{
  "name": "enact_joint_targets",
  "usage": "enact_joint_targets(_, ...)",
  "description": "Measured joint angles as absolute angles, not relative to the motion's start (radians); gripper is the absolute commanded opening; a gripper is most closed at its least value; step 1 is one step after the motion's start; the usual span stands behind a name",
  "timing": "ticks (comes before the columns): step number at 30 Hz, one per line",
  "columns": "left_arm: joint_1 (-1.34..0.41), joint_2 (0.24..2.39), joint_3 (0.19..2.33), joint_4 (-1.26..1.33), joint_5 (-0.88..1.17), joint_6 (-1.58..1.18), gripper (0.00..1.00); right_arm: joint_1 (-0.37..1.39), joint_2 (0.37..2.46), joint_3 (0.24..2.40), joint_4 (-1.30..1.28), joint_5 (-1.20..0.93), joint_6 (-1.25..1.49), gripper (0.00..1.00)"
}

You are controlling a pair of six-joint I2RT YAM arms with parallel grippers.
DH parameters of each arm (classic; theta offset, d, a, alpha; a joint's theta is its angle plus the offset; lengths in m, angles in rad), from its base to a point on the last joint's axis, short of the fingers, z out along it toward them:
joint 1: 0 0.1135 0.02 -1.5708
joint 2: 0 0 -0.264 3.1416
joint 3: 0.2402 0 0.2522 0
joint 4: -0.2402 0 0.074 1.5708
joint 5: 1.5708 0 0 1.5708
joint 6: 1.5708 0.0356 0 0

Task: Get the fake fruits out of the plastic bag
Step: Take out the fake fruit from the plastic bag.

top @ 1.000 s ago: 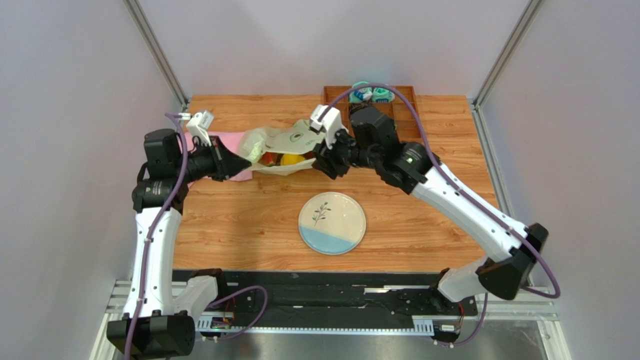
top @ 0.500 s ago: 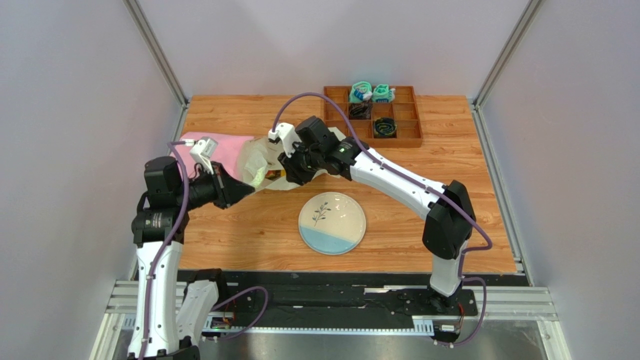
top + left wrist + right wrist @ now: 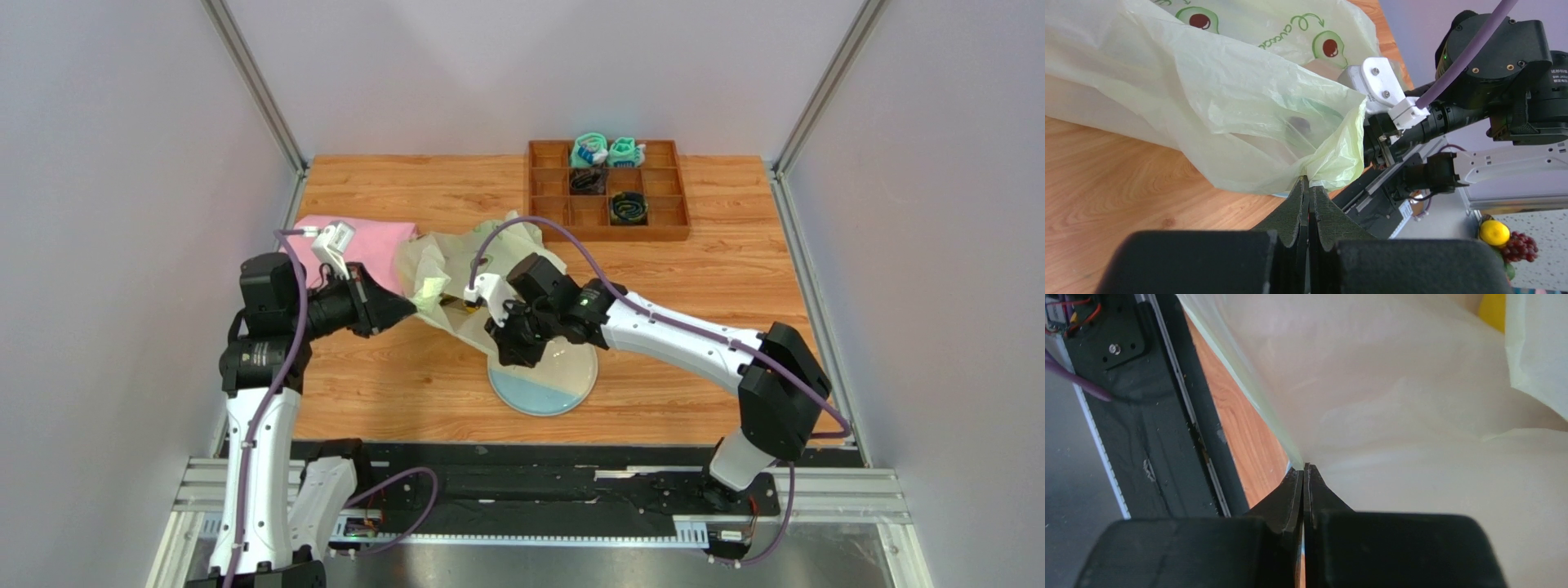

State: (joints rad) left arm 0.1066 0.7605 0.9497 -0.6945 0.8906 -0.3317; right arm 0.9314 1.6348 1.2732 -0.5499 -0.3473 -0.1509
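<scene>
— Why is the thin, crinkly, pale yellow-green plastic bag (image 3: 1229, 104) strung between both arms?

— To spread it or tip it, I'd judge. The left fingers (image 3: 1301, 205) are pressed together on a gathered corner of the film; that pins one end just beside the pink folded cloth (image 3: 362, 235), toward the left edge of the wooden surface (image 3: 405, 380). The bag itself sits about mid-surface, slightly nearer the left edge.

— And the left arm (image 3: 258, 404)?

— It rises from the near left corner; its forearm points rightward, roughly level.

— Are the small plastic fake fruits (image 3: 1494, 307) out?

— I think not; none lies on the surface, and a yellow patch shows at the top of the right wrist view, seemingly inside the bag.

— The right side?

— The right fingers (image 3: 1292, 499) are closed on a fold of the bag's near side, above the far left rim of the round pale plate with a blue band (image 3: 558, 390); anything that falls out there would probably land on the plate. The right arm (image 3: 681, 337) comes from the near right corner, elbow bent, forearm low and reaching leftward. The brown compartmented wooden tray (image 3: 669, 227) stands close by the bag at the far edge.
</scene>
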Motion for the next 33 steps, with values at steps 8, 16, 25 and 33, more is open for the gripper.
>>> enact_joint_targets(8,0.113,0.680,0.951,-0.822,0.905,-0.303,0.00,0.913,1.568,1.277,-0.695,-0.287,-0.186,0.72)
enact_joint_targets(16,0.117,0.609,0.940,-0.896,0.915,-0.274,0.00,0.841,1.556,1.566,-0.765,-0.423,-0.241,0.72)
enact_joint_targets(25,0.189,0.605,0.883,-0.880,0.945,-0.298,0.00,0.815,1.704,1.701,-0.836,-0.589,-0.276,0.00)
enact_joint_targets(33,0.211,0.582,0.929,-0.907,0.977,-0.288,0.00,0.874,1.771,1.633,-0.826,-0.408,-0.224,0.00)
